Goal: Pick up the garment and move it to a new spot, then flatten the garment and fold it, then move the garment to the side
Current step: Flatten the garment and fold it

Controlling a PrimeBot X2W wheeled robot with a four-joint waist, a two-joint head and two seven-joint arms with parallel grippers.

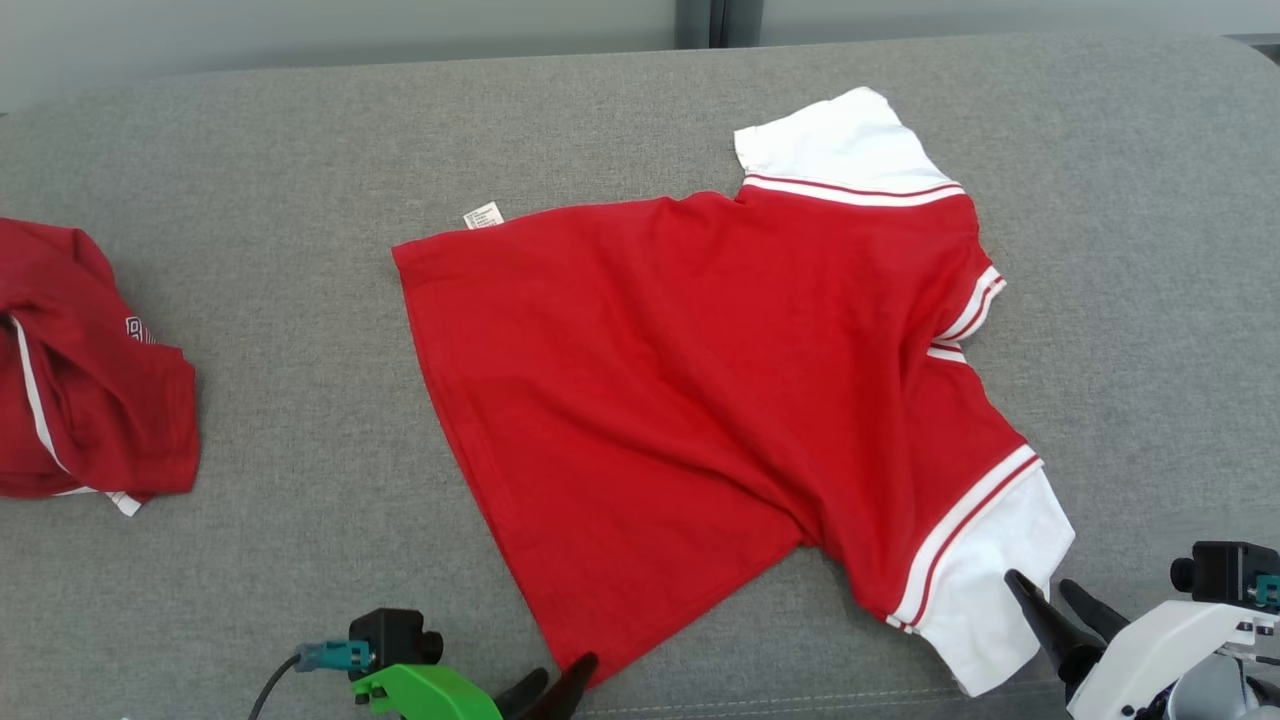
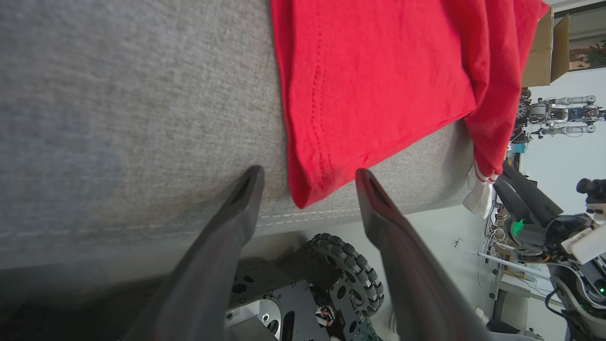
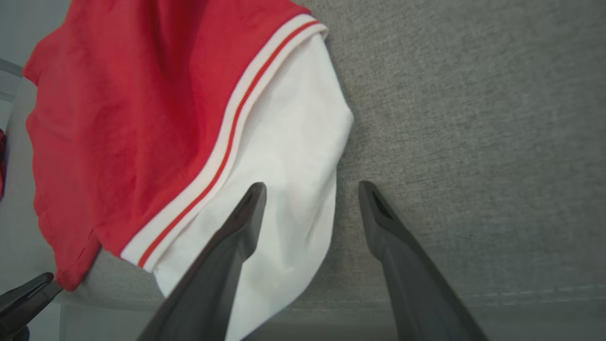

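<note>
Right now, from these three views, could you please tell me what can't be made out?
- Label: its print is too small to read in the head view.
- Second garment: cut off by the head view's left edge, and crumpled, so its shape is unclear.
- Shirt: its underside is hidden beneath its own top layer.
- Left claw: its body is cut off by the head view's bottom edge.

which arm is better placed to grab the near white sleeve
right: the open right gripper straddles the white sleeve edge; the left gripper sits at the red hem corner, away from it
</note>
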